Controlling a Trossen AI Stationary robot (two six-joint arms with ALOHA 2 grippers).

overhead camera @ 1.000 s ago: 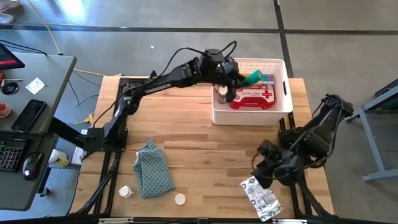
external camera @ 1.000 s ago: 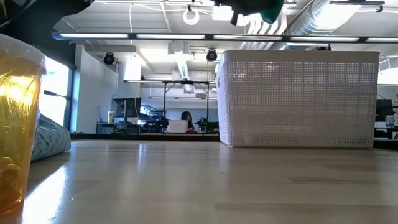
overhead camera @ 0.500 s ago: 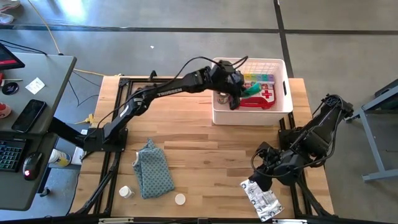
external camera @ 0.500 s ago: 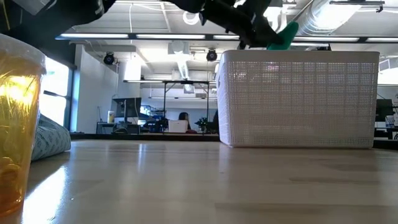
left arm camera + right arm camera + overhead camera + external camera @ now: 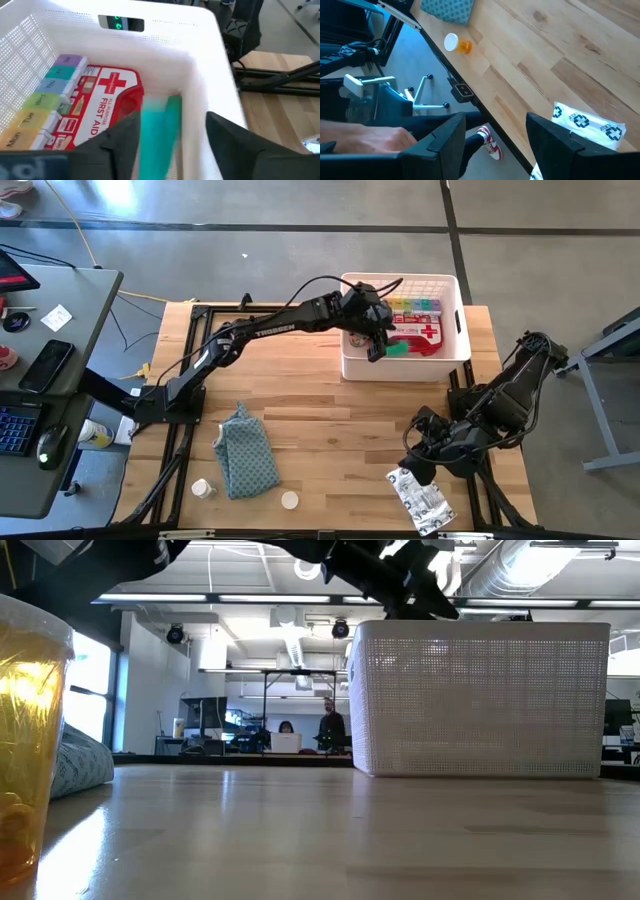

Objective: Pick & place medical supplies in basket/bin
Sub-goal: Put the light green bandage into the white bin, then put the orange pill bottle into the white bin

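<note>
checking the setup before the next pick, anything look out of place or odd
One thing: the silver-white packet lies at the table's near right edge, its lower end apparently poking past it. An amber pill bottle stands upright near the edge too.

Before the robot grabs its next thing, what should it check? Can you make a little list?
1. Green tube let go: ok, left gripper is open, the tube sits between its fingers inside the white bin.
2. Tube at rest: cannot tell, blurred.
3. Red first-aid case and rainbow pill organizer inside bin: ok.
4. Silver-white packet on table beside right gripper: ok, not gripped.
5. Right gripper open: ok.
</note>
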